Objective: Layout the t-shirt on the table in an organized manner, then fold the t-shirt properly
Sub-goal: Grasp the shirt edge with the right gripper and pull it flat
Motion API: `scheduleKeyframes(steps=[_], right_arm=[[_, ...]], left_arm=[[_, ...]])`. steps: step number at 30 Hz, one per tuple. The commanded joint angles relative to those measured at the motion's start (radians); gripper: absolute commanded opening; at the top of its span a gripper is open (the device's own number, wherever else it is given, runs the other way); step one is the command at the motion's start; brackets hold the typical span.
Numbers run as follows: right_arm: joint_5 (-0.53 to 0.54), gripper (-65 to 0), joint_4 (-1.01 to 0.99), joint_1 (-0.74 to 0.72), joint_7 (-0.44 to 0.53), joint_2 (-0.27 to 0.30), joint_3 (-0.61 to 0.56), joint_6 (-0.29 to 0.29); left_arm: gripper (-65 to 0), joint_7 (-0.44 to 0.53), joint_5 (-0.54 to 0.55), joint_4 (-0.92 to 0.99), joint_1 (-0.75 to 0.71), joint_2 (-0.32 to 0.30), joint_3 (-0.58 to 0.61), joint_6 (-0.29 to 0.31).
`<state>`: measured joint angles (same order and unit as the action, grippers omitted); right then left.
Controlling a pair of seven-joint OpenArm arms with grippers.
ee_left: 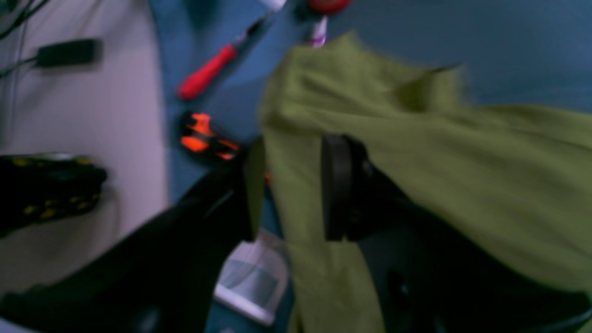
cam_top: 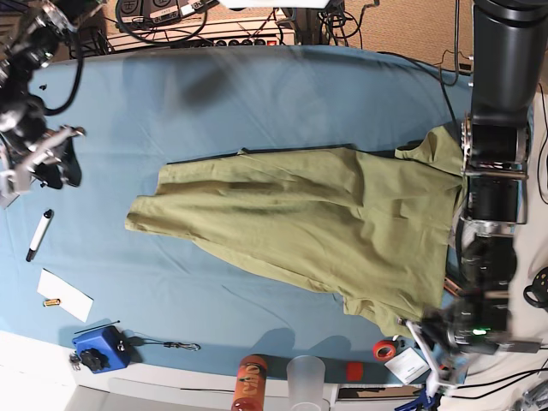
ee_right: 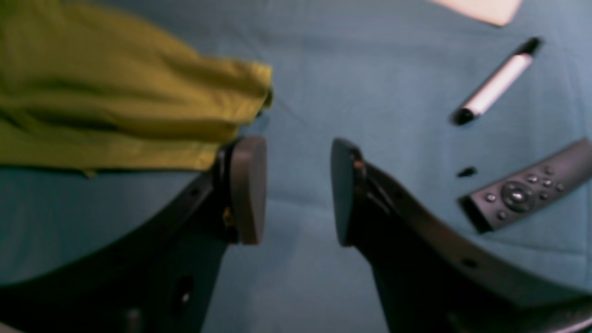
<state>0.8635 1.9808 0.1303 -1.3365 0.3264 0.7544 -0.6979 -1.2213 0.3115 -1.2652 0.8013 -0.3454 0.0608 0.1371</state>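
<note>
The olive-green t-shirt (cam_top: pixel 317 223) lies spread lengthwise across the middle of the teal table (cam_top: pixel 257 94), with a few creases. One end of it bunches up by the arm at the right edge. In the left wrist view my left gripper (ee_left: pixel 291 189) stands open just over the t-shirt (ee_left: pixel 416 152), whose edge shows in the gap; nothing is pinched. My right gripper (ee_right: pixel 296 189) is open over bare table cloth (ee_right: pixel 370 69). An end of the t-shirt (ee_right: pixel 115 106) lies up and to the left of its fingers, apart from them.
A red-handled screwdriver (ee_left: pixel 208 71), an orange-black tool (ee_left: pixel 203 136) and a white card (ee_left: pixel 254 277) lie by the left gripper. A marker (ee_right: pixel 497 83) and a remote (ee_right: pixel 527 189) lie near the right one. A blue box (cam_top: pixel 96 349), bottle (cam_top: pixel 248 381) and cup (cam_top: pixel 308 377) line the near edge.
</note>
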Motion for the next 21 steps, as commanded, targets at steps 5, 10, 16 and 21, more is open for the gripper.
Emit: scheduleKeyframes(steps=[5,10,16,21], right_arm=[[-0.194,-41.6,0.013,-0.068,0.113,0.020,-0.141,0.000],[-0.249,-41.6,0.007,-0.124,0.127,0.020,-0.257,0.000],[-0.415,-41.6,-0.172,-0.234,0.210,0.020,-0.389,0.007],[-0.463,-41.6,-0.383,-0.347,0.245,0.020,-0.472,0.006]], left_arm=[[-43.1,-0.011,0.218,-0.032,-0.017,-0.106,-0.173,0.103],[-43.1,-0.047,0.438,-0.034,-0.135,-0.234,-0.340,0.221],[-43.1,-0.084,0.629,-0.036,-0.256,-0.324,-0.533,0.321],[-43.1,-0.107,0.722,-0.036,-0.322,-0.336,-0.585,0.362]])
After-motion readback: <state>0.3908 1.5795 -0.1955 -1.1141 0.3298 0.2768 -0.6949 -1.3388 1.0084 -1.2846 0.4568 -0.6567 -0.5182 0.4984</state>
